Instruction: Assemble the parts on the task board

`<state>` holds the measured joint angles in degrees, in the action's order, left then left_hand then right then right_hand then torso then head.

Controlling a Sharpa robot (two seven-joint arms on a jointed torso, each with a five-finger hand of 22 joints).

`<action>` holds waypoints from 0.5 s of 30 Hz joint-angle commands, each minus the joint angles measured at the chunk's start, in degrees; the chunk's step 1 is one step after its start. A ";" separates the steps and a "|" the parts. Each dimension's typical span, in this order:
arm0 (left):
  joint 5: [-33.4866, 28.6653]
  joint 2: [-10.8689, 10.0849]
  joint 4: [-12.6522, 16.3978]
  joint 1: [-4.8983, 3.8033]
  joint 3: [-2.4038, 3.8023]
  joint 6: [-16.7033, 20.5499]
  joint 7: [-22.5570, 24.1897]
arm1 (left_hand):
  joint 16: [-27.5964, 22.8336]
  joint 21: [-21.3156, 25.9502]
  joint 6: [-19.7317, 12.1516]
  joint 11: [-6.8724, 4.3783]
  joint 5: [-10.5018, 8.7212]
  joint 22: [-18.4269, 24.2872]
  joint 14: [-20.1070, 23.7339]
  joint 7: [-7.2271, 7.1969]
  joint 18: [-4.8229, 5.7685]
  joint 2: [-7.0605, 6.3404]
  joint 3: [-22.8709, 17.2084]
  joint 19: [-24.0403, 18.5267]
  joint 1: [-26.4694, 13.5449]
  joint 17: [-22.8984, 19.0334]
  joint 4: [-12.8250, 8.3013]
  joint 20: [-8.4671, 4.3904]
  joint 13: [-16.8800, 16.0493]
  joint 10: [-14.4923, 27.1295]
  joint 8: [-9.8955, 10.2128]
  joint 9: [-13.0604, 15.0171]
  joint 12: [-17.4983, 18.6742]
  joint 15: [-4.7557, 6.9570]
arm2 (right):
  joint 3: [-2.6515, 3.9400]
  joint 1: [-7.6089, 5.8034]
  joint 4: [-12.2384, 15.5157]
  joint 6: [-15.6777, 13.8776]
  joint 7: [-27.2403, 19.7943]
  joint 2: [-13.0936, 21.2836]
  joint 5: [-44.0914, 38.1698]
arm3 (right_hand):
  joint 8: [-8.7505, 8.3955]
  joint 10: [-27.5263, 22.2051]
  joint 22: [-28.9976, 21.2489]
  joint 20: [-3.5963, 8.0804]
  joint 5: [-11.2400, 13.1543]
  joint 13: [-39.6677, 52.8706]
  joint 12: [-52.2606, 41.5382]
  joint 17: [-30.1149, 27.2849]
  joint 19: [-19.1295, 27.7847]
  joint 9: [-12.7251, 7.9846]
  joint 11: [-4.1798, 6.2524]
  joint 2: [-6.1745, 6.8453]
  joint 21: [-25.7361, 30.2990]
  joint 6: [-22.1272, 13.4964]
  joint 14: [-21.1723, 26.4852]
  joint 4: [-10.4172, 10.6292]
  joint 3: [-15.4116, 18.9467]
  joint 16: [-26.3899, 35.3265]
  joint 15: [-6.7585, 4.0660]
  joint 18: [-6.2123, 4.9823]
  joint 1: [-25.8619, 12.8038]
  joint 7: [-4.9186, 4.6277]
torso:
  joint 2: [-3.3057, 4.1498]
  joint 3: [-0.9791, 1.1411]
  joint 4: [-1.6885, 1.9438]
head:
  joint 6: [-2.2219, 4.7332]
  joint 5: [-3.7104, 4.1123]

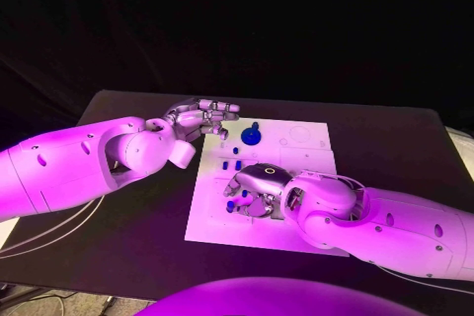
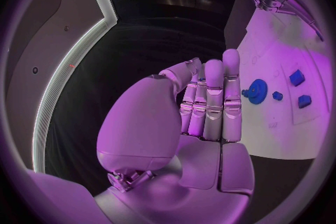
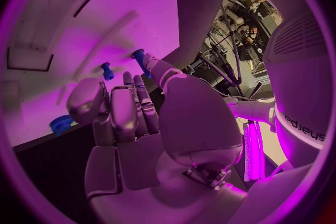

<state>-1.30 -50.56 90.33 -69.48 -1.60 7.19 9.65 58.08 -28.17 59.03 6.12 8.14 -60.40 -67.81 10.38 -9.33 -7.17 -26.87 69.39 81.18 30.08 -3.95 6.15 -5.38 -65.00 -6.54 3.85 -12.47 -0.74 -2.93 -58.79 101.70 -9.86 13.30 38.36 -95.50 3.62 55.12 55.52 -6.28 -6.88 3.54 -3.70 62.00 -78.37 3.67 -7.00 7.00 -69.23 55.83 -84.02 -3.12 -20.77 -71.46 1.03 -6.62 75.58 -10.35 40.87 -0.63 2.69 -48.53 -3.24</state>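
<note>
The white task board (image 1: 296, 220) lies in the middle of the table. A blue gear (image 1: 252, 135) stands near its far edge, and small blue parts (image 1: 229, 165) lie along its left side. My left hand (image 1: 203, 117) hovers at the board's far left corner, left of the gear (image 2: 257, 91), with its fingers (image 2: 213, 101) straight and nothing in them. My right hand (image 1: 255, 189) is high over the board's left middle. It holds nothing. A blue peg (image 3: 107, 71) stands just beyond.
The black table (image 1: 129, 213) surrounds the board, with bare room to the left and at the far side. Cables (image 1: 49, 234) hang off the table's near left edge. More small blue parts (image 2: 297, 77) lie on the board in front of the gear.
</note>
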 commanded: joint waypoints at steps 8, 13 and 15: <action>0.12 -0.16 0.14 -0.01 0.03 -1.23 -0.11 | -0.28 0.40 0.06 -0.06 -0.10 0.04 0.53 0.18 -1.06 0.70 0.12 -0.47 0.03 -0.22 -0.42 0.10 -0.07 0.56 -0.03 0.03 -0.58 -0.11 | 0.16 0.04 3.90 -7.47 -1.19 4.34 1.08 | 0.08 -1.00 0.33 -0.60 -0.71 0.24 -0.86 0.09 -0.19 0.14 -0.05 -0.16 -0.35 -1.28 -1.38 -0.14 3.08 -0.46 0.44 0.14 0.84 0.04 | -0.04 0.07 -0.19 | 0.39 0.66; 0.12 -0.04 -0.03 -0.01 0.02 -1.30 -0.14 | -0.28 0.40 0.06 -0.06 -0.10 0.04 0.53 0.18 -1.06 0.70 0.12 -0.47 0.03 -0.22 -0.42 0.10 -0.07 0.56 -0.03 0.03 -0.58 -0.11 | 0.84 -1.11 7.36 -10.68 -1.29 9.01 4.09 | 0.36 1.96 0.35 -0.39 -0.94 0.45 -2.53 -0.09 -0.19 0.28 0.40 -1.35 -0.44 0.07 -1.31 -0.39 3.60 -0.48 0.13 0.11 1.85 0.35 | -0.10 0.09 -0.18 | 0.89 1.50; 0.12 0.03 -0.11 -0.01 -0.06 -1.33 -0.15 | -0.28 0.40 0.06 -0.06 -0.10 0.04 0.53 0.18 -1.06 0.70 0.12 -0.47 0.03 -0.22 -0.42 0.10 -0.07 0.56 -0.03 0.03 -0.58 -0.11 | 1.05 -2.28 8.49 -11.22 -0.92 11.63 7.86 | 0.72 4.10 0.34 -0.27 -0.92 0.57 -3.55 -0.20 -0.18 0.42 0.63 -1.82 -0.45 1.25 -1.29 -0.20 3.57 -0.46 -0.04 0.11 1.76 0.35 | -0.18 0.11 -0.29 | 1.06 1.94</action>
<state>-1.28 -50.67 90.20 -69.48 -1.66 7.03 9.37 58.08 -28.17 59.03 5.91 8.14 -60.40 -67.60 10.38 -9.33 -7.17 -26.71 69.40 81.18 29.92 -4.11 6.15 -5.37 -64.80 -6.54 3.85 -12.87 -0.95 -2.00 -60.67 109.73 -17.39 12.69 49.22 -92.70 4.21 58.81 55.82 -6.48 -7.53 4.08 -7.08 61.86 -78.57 4.06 -6.44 5.40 -69.47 56.91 -84.02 -3.54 -17.39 -71.71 1.03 -6.62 77.18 -10.00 40.80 -0.55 2.48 -47.69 -1.83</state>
